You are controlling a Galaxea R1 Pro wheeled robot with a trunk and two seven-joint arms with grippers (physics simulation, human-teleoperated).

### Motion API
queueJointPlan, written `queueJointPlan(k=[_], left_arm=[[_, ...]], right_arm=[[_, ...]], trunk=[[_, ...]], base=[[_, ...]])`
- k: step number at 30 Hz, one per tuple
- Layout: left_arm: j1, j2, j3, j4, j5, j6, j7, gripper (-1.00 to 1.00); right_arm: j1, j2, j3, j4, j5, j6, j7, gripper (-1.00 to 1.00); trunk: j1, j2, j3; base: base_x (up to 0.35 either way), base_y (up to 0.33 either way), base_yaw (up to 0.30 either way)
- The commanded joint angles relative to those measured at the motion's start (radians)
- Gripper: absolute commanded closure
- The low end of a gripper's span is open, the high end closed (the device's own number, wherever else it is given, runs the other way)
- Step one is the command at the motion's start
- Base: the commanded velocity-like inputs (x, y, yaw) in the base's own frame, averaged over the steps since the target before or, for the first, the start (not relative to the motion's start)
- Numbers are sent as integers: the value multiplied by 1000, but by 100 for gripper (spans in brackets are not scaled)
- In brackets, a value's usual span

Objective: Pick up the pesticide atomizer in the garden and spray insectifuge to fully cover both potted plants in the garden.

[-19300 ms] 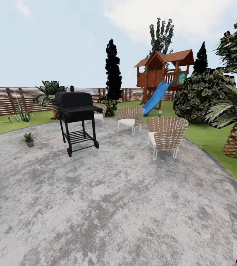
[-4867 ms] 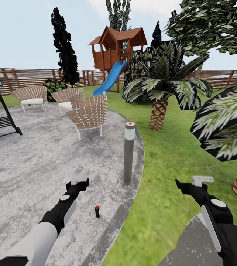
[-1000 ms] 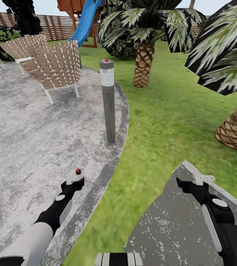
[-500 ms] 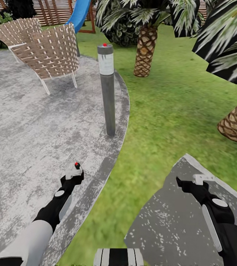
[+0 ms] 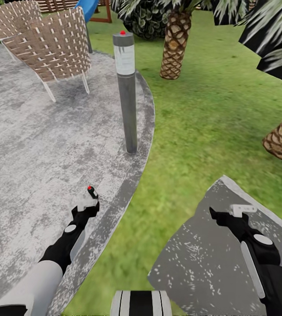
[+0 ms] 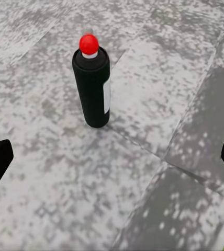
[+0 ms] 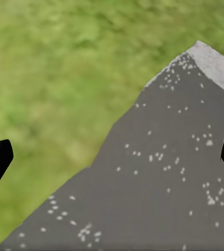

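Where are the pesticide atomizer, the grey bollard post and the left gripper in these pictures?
pesticide atomizer [image 6: 92, 91]: left wrist view, on the dark body beside the white label.
grey bollard post [image 5: 128, 105]: head view, on the middle of its shaft.
left gripper [image 5: 87, 204]: head view, between the tips of its fingers.

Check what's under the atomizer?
The pesticide atomizer stands upright on mottled grey paving, with nothing else beneath it. The patch under its base is covered.
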Motion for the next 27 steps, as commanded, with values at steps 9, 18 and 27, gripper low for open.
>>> queueJointPlan(k=[9,18,27], left_arm=[[-4,1,-3,-9,9,-11,2,-100],[2,0,0,-50,9,-12,2,-100],[5,1,-2,-52,9,-12,2,-100]], right_arm=[[0,0,3,-2,1,5,2,-100],[0,-3,5,1,4,5,4,-100],[0,-2,5,0,4,5,4,-100]], trunk=[[4,-2,-36],[4,-2,-45],[4,-2,-48]], base=[[0,0,0],[0,0,0],[40,0,0]])
